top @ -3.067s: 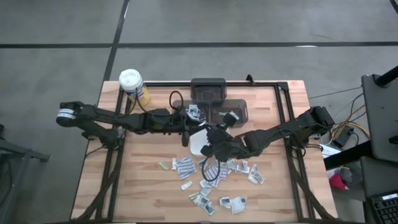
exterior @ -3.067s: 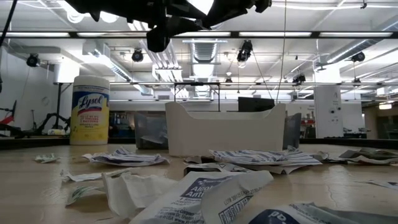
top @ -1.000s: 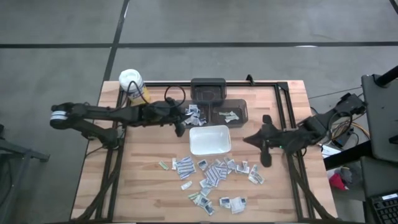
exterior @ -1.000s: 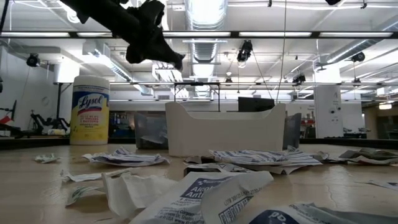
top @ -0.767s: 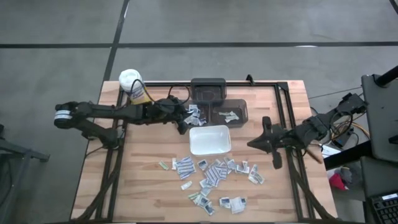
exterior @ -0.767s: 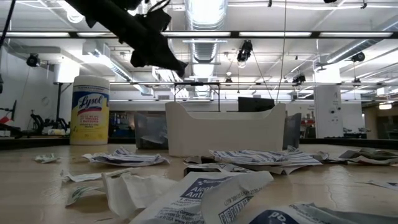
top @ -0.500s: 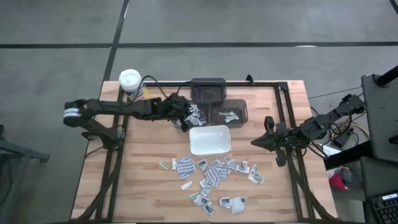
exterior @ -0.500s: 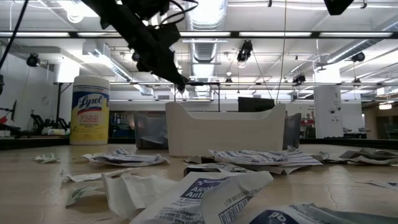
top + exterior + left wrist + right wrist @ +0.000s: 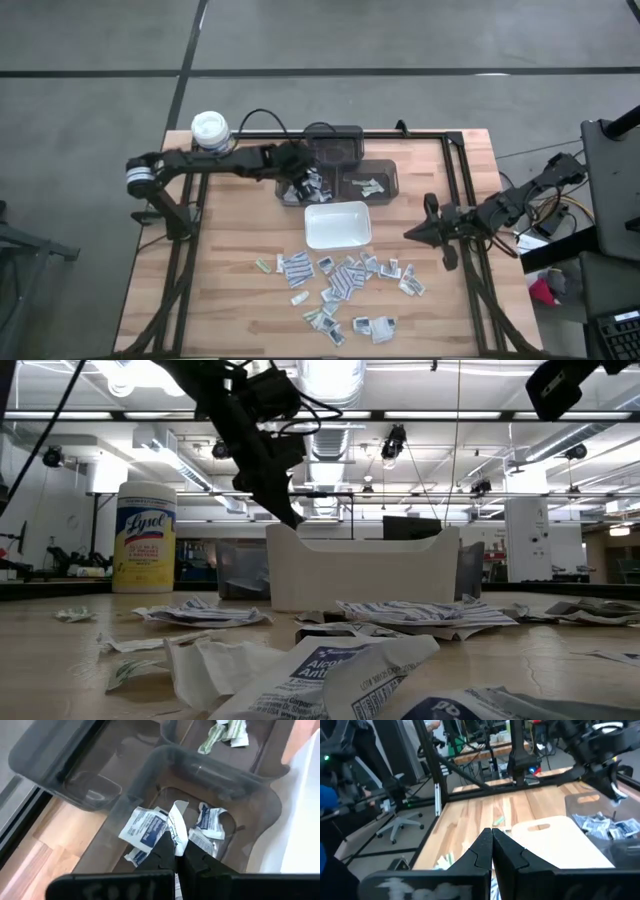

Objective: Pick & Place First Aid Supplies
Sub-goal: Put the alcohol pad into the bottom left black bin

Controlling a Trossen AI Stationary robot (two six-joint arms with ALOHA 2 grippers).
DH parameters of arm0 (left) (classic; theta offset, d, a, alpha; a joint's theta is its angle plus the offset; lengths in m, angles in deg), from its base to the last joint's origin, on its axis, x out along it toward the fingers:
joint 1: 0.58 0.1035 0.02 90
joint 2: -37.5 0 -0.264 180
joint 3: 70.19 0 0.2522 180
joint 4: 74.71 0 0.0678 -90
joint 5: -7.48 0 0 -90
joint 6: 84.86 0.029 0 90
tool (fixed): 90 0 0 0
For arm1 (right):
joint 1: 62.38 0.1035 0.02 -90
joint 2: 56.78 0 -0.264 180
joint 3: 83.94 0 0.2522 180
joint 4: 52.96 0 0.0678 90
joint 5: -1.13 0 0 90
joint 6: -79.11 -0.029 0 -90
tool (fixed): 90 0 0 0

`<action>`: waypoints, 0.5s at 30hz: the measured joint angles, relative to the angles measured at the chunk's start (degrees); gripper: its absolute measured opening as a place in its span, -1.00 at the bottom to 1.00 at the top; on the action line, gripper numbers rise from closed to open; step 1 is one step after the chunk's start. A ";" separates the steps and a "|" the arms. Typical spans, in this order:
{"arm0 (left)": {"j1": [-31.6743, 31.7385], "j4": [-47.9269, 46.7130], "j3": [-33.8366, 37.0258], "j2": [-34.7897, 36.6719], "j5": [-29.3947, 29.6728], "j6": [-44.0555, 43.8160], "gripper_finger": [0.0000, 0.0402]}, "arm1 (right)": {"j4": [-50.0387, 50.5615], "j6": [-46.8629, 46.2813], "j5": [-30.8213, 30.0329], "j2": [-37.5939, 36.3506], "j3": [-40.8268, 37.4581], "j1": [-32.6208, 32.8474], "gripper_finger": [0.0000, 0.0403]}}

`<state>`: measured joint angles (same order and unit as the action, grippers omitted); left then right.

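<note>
I see the left gripper (image 9: 175, 851) pinched on a white packet (image 9: 177, 826) over the grey bin (image 9: 260, 807) of packets | right gripper (image 9: 432, 222) closed, holding nothing, by the table's right edge | loose packets (image 9: 340, 280) scattered beside the white tray (image 9: 337, 224)

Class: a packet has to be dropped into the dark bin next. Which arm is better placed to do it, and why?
The left. Its end effector is shut on a white packet directly above the dark bin holding other packets. The right end effector is shut, empty, off by the table's right side.
</note>
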<state>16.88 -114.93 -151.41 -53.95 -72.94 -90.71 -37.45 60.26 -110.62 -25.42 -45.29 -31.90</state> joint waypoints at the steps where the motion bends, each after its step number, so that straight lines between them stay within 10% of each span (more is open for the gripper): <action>1: 0.34 0.00 0.04 0.13 -0.15 -0.06 -1.00 | 0.01 0.00 0.19 -0.28 -0.54 0.00 -0.96; 15: 2.11 -2.08 0.20 0.27 -1.33 -0.12 -1.00 | -4.18 -0.63 0.77 -10.13 -10.93 -4.81 -0.96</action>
<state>18.99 -117.01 -151.21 -53.69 -74.27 -90.82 -41.63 59.63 -109.85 -35.55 -56.22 -36.71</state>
